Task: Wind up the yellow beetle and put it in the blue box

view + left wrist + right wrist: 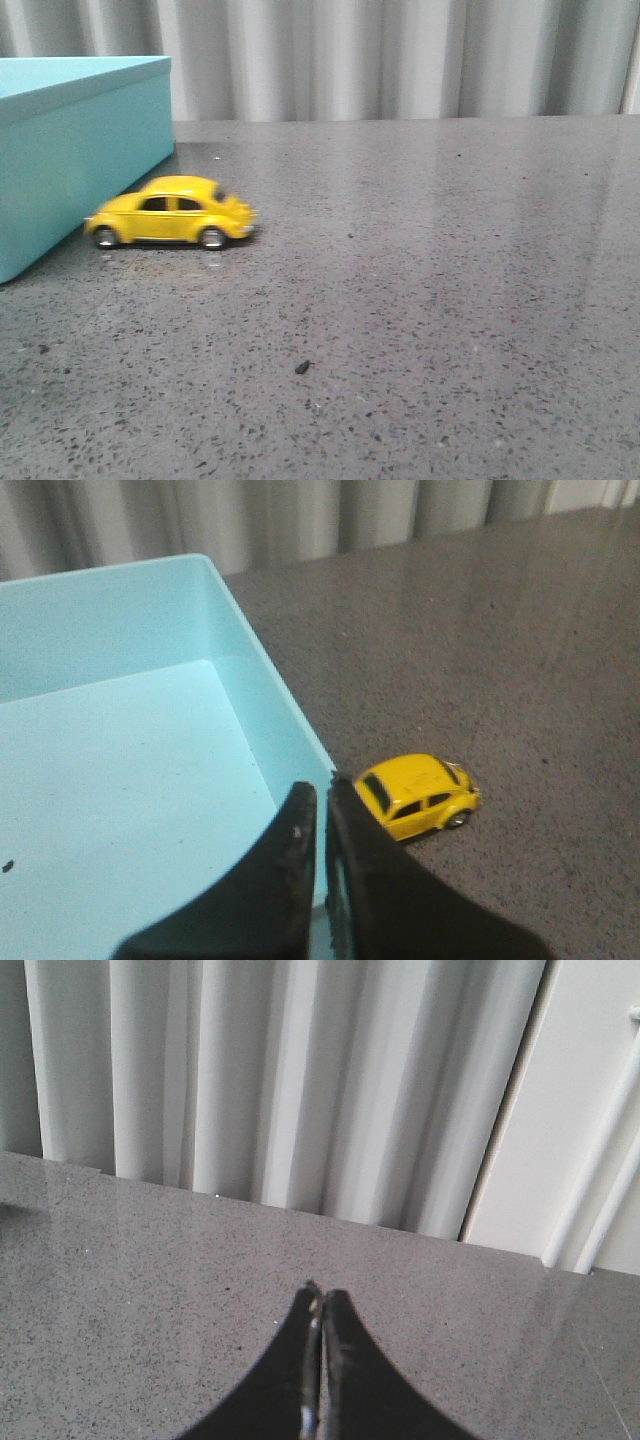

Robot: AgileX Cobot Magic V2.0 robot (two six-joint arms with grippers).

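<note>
Currently yellow beetle sits on speckled grey tabletop, just beside blue box wall, at box's 4 o'clock in front view. Box open, interior bare in left wrist view. My left gripper clenched, empty, above box rim. My right gripper clenched, empty. Beetle likely light, rigid, glossy, slippery; pinch across door sides, clear of wheels.

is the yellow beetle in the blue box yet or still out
Out. The yellow beetle stands on its wheels on the table, beside the blue box, whose inside, seen from the left wrist, holds no car.
</note>
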